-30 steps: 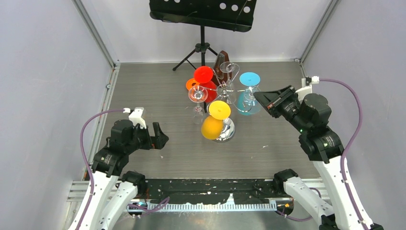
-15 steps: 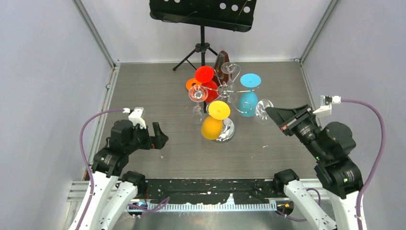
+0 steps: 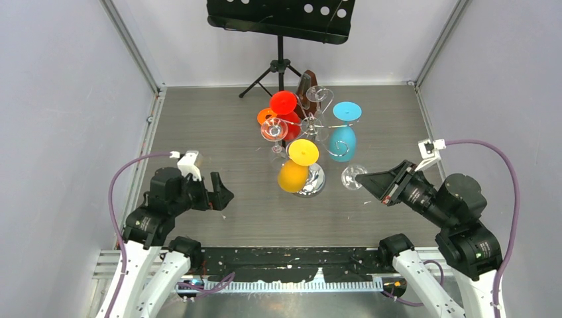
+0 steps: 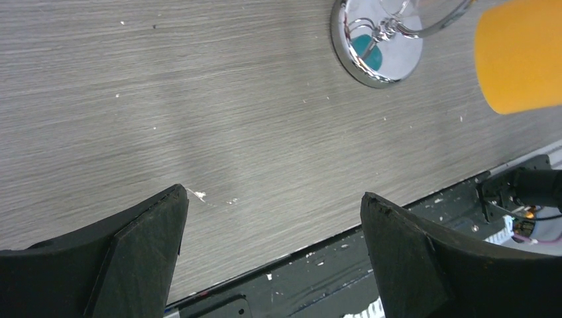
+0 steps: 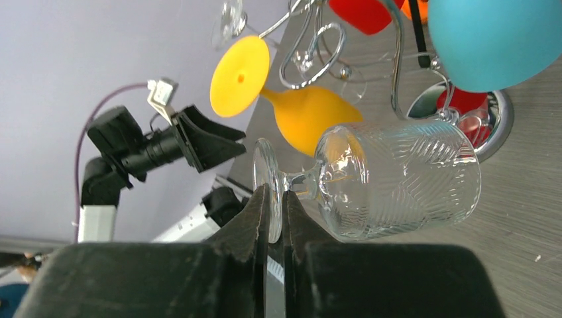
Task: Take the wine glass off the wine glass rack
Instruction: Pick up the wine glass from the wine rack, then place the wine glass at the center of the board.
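Note:
The chrome wine glass rack [image 3: 313, 123] stands mid-table on a round mirror base [image 3: 314, 180], with yellow [image 3: 296, 165], red [image 3: 283, 109], blue [image 3: 343, 132] and clear [image 3: 274, 130] glasses hanging on it. My right gripper [image 3: 363, 177] is shut on the foot of a clear cut-pattern wine glass [image 3: 352, 176], held upside down to the right of the rack, apart from it. The right wrist view shows the glass [image 5: 397, 179] with its foot pinched at the gripper [image 5: 273, 192]. My left gripper [image 3: 219, 192] is open and empty over the table [image 4: 272, 199].
A black tripod music stand [image 3: 281, 20] stands at the back, a brown object [image 3: 306, 86] behind the rack. The rack base [image 4: 378, 46] and the yellow glass [image 4: 517, 53] show in the left wrist view. Grey walls close in both sides.
My right gripper has drawn the clear glass away from the blue glass's side of the rack, toward the near right, and turned. The left arm has barely moved.

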